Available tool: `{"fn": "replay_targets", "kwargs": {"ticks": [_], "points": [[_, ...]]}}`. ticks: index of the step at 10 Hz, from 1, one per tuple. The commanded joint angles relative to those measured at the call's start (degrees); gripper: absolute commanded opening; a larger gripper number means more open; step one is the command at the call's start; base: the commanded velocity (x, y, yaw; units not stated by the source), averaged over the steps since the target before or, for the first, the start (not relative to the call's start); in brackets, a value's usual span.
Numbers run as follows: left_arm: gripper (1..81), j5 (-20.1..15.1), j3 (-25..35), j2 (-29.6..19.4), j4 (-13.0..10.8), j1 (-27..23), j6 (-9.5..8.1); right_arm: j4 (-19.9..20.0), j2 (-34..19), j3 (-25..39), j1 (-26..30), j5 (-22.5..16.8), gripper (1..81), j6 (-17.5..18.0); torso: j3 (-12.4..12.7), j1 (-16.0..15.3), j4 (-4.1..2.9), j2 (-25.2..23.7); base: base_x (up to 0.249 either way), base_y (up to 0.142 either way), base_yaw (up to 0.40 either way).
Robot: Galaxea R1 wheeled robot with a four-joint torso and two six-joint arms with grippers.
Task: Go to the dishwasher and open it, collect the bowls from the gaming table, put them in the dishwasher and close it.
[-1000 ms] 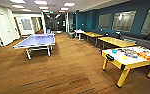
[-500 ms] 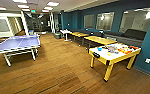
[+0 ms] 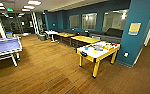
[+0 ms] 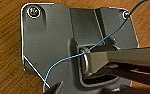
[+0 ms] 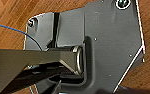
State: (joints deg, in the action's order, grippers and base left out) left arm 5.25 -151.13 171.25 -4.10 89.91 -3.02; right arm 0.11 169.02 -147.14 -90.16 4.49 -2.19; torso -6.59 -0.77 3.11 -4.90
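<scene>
The gaming table [image 3: 106,53], with a white top, yellow rim and yellow legs, stands right of centre in the head view, a few steps ahead. A small blue bowl [image 3: 86,48] sits near its closer end. Several colourful items [image 3: 108,46] lie toward its far end, too blurred to tell apart, and I cannot pick out a second bowl. The dishwasher is out of view. In both wrist views the robot's dark plate hangs over the wood floor [image 4: 6,55], with a thin blue cable [image 4: 66,58] across it.
A blue ping-pong table [image 3: 4,46] stands at the left. Wooden tables [image 3: 84,39] line the teal back wall, and a teal pillar [image 3: 137,32] rises just right of the gaming table. Open wood floor [image 3: 48,72] lies between me and the tables.
The camera has moved: the gaming table has shifted from the right edge toward the centre and looks smaller. The ping-pong table has slid toward the left edge.
</scene>
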Motion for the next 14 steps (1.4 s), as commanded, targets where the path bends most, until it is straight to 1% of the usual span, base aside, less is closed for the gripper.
{"fn": "replay_targets", "kwargs": {"ticks": [1,4,12,14], "points": [[81.1,-2.97,0.3,-0.29,-0.47,-2.05,0.3,-0.55,0.2,0.2,2.13,-3.26,81.1,-0.27,0.0,0.0,0.0,0.0,0.0,0.0,-0.4],[81.1,-2.97,0.3,-0.47,-0.3,-2.05,0.3,-0.72,0.29,0.2,2.31,-3.26,81.1,-0.35,0.0,0.0,0.0,0.0,0.0,0.0,-0.233],[81.1,-3.23,0.48,-0.38,-0.39,-1.97,0.3,-1.08,0.38,0.02,2.39,-3.17,81.1,-0.27,0.0,0.0,0.0,0.0,0.0,0.0,0.0],[81.1,-3.06,0.48,-0.38,-0.47,-1.88,0.3,-1.16,0.38,-0.07,2.22,-3.17,81.1,-0.35,0.0,0.02,0.0,0.0,0.13,0.0,0.0]]}}
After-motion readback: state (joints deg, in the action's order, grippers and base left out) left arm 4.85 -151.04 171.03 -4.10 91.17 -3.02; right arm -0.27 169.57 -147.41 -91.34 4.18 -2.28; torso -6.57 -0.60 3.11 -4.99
